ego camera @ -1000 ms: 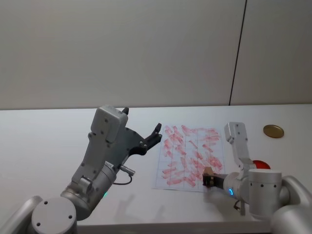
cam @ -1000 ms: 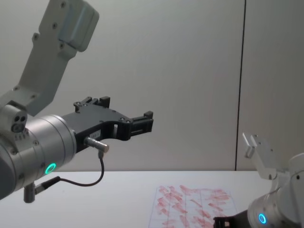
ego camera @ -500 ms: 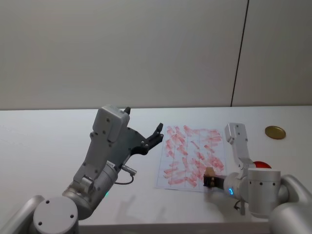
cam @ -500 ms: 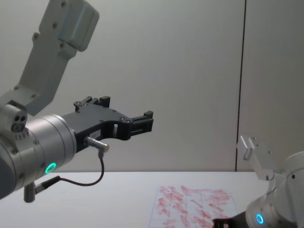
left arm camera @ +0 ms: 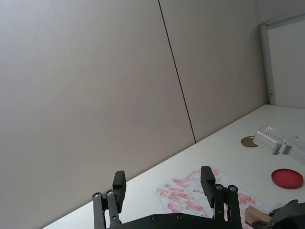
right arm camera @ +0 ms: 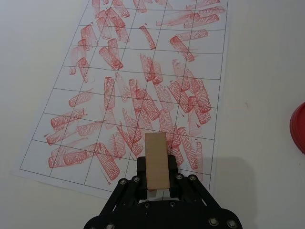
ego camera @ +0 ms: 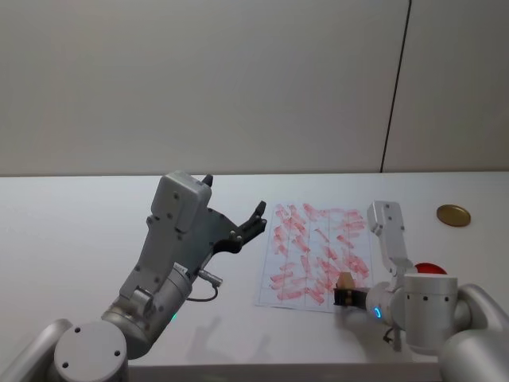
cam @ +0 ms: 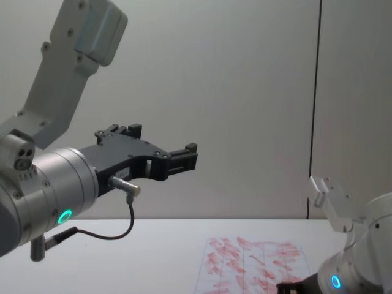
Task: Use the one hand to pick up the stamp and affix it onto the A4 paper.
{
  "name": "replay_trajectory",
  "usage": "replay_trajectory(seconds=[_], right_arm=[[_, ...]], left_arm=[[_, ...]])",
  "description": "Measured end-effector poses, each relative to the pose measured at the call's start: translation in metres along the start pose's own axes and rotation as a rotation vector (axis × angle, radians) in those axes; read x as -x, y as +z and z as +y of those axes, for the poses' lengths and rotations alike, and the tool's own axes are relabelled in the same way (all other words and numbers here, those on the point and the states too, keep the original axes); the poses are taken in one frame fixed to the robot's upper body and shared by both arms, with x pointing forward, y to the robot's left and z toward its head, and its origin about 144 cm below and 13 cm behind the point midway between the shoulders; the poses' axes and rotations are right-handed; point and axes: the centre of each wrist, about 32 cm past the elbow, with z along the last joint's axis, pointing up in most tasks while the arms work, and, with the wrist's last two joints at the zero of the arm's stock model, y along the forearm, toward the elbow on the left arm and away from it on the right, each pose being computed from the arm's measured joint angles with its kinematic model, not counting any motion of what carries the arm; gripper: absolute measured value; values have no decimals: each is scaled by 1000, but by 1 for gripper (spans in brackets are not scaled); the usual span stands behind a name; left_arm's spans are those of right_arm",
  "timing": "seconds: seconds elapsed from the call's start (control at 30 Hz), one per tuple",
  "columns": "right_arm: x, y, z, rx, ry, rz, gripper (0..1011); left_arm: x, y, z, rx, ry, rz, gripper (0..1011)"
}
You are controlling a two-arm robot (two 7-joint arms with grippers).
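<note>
The stamp (right arm camera: pixel 156 160), a light tan wooden block, is clamped between the black fingers of my right gripper (right arm camera: pixel 157 168). It sits over the near edge of the A4 paper (right arm camera: pixel 133 81), towards its right corner; I cannot tell if it touches the sheet. The head view has the stamp (ego camera: pixel 347 281) and right gripper (ego camera: pixel 344 295) at the near right corner of the A4 paper (ego camera: pixel 314 255). Red oblong prints cover the sheet. My left gripper (ego camera: pixel 233 200) hangs open and empty above the table, left of the paper; the left gripper (left arm camera: pixel 163 177) points nearly level towards the wall.
A red round ink pad (ego camera: pixel 425 269) lies on the table right of the paper, beside the right arm. A flat gold lid (ego camera: pixel 453 215) rests farther back on the right. The white table stretches bare to the left.
The right gripper keeps the stamp over the paper's near right corner, with hardly any shift against the sheet. The head view has panned slightly. The left arm is still.
</note>
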Motion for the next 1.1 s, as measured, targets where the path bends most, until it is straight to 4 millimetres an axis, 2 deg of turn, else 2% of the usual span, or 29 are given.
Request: replay_trajectory(seconds=[0.4, 0.7, 0.9, 1.1], right_arm=[[-4, 7, -18, -69, -16, 1, 218], [-8, 29, -50, -206, -21, 21, 219], [-21, 39, -68, -273, -51, 50, 219], [-38, 41, -78, -297, -98, 80, 219]], left_arm=[[0, 0, 0, 0, 0, 0, 993], [0, 0, 0, 0, 0, 0, 993], [0, 0, 0, 0, 0, 0, 993], [0, 0, 0, 0, 0, 0, 993]])
